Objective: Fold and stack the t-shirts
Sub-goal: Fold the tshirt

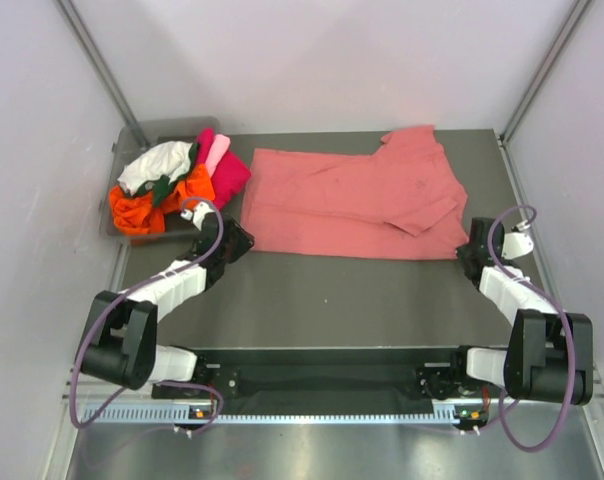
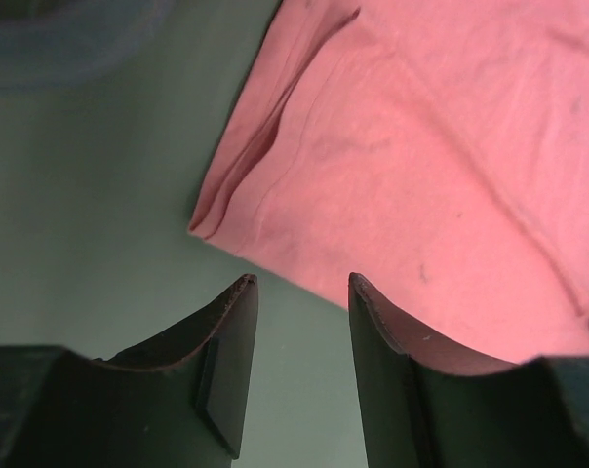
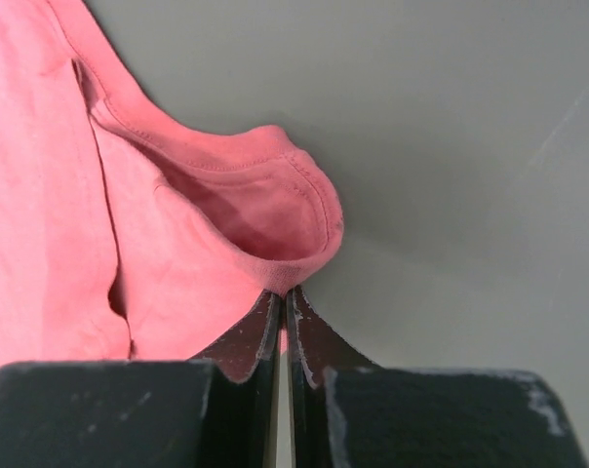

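Top external view: the salmon shirt (image 1: 342, 200) lies flat on the table (image 1: 332, 290), from centre toward 12 o'clock, with a sleeve doubled over near its 3 o'clock end. The pile (image 1: 167, 185) of unfolded shirts sits at 10 o'clock. The cloth is a thin, light, matte knit, limp and creased, with stitched hems. It will likely drape and sag, so it is best held at corners or hems and kept taut. The left gripper (image 2: 302, 283), jaws parted and empty, hovers just short of the shirt's 7 o'clock corner. The right gripper (image 3: 283, 295), at the 4 o'clock corner, has its jaws pressed together, apparently pinching a stitched hem, though the cloth between them is barely visible.
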